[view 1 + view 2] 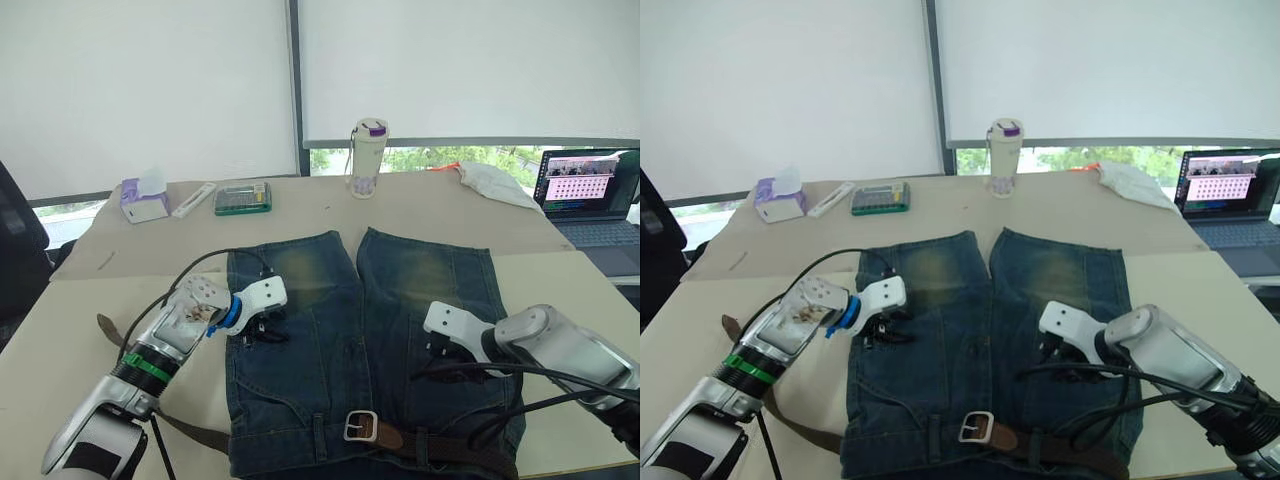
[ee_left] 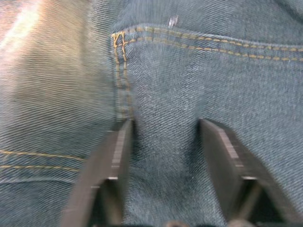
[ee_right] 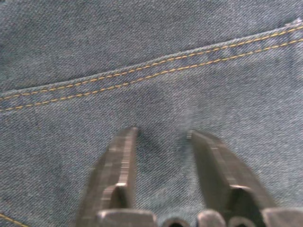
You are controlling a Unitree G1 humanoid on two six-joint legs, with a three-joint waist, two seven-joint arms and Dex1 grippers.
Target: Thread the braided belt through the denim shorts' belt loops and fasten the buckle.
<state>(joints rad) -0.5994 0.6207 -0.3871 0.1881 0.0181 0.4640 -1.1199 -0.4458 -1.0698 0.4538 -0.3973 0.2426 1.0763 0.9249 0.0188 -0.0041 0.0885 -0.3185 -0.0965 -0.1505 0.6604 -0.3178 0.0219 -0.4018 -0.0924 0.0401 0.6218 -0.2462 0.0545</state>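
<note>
I see both hands parted, empty: left hand [image 2: 163, 142] and right hand [image 3: 161, 146] pressed on denim shorts [image 1: 400, 300]; braided belt [image 1: 450, 448] along waistband at worktop's near edge.

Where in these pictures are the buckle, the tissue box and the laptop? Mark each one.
buckle [image 1: 359, 426]: left eye view, on its silver frame.
tissue box [image 1: 144, 204]: left eye view, on its purple side.
laptop [image 1: 586, 181]: left eye view, on its lit screen.

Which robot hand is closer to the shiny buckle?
Right, but not by much. The right gripper rests on the denim shorts just up and right of the buckle. The left gripper sits farther off, on the other leg.
</note>
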